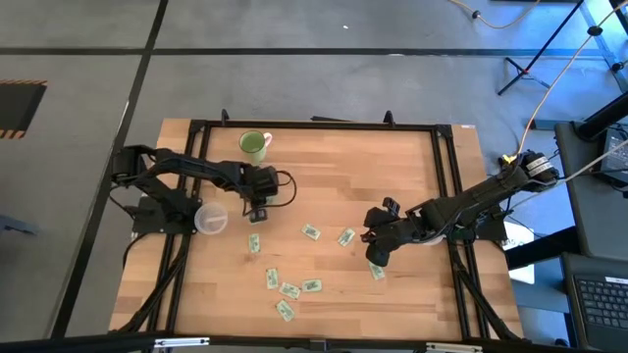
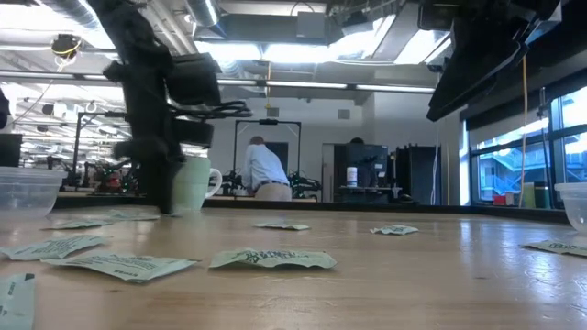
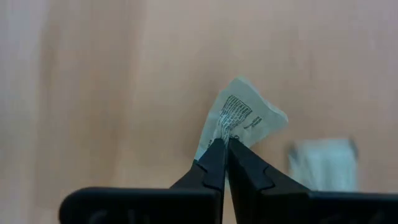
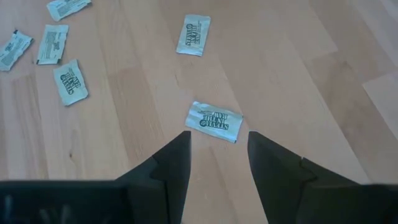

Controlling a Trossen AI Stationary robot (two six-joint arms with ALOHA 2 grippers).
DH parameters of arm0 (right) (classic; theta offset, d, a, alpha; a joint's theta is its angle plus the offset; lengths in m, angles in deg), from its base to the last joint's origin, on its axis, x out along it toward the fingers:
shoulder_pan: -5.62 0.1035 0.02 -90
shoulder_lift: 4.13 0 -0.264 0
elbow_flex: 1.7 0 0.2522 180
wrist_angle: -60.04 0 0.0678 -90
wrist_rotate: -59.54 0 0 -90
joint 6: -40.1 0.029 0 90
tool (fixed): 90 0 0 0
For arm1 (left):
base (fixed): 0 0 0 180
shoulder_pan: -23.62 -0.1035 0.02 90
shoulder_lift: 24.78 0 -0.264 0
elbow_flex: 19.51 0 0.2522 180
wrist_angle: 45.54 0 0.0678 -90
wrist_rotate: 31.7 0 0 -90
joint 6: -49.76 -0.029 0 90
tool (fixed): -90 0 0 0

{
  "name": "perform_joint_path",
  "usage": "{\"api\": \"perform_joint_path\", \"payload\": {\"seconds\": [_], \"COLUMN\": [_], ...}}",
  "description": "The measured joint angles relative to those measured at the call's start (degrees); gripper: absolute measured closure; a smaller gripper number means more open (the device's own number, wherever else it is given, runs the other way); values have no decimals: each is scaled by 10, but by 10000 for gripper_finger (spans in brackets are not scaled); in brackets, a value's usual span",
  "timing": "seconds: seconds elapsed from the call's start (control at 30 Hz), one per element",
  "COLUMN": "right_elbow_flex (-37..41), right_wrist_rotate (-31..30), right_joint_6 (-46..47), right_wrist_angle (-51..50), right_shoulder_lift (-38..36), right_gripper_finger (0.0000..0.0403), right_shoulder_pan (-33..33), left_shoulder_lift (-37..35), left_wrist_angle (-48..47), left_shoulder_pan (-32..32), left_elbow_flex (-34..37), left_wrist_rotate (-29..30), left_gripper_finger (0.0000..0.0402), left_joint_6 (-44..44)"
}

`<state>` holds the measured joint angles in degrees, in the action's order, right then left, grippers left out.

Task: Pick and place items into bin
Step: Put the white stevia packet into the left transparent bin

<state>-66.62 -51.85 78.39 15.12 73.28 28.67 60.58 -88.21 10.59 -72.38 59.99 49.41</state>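
Currently: left end effector [image 3: 225, 144], fingers pinched together on one crumpled packet [image 3: 242, 118], low over the bench [image 1: 392, 167]. Step: pick made; next, lift and carry to the clear plastic bin [image 1: 210, 219], at its 8 o'clock. Right end effector [image 4: 217, 140]: part open, empty, another packet [image 4: 214, 122] just beyond its tips. Remaining packets [image 1: 289, 290] scattered between the arms.

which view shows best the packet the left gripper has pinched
The left wrist view: the left gripper is shut on the packet, print readable. The high view hides it under the gripper; the low and right wrist views don't show it clearly.
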Motion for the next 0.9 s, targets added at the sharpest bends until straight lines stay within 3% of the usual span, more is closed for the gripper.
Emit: {"api": "perform_joint_path", "payload": {"seconds": [0.2,0.43,0.53,0.9], "right_elbow_flex": [0,0,0,0], "right_wrist_rotate": [0,0,-28,-36], "right_joint_6": [-21,-27,-18,-12], "right_wrist_angle": [0,1,0,-5], "right_shoulder_lift": [0,0,0,0], "right_gripper_finger": [242,242,242,242], "right_shoulder_pan": [0,0,-4,-36], "left_shoulder_lift": [-99,-221,-261,-326], "left_wrist_angle": [-54,-149,-203,-355], "left_shoulder_pan": [25,66,87,189], "left_elbow_flex": [0,-1,-1,-1], "left_wrist_rotate": [-12,-17,-16,-17], "left_gripper_finger": [397,398,398,398], "left_joint_6": [47,164,206,423]}}
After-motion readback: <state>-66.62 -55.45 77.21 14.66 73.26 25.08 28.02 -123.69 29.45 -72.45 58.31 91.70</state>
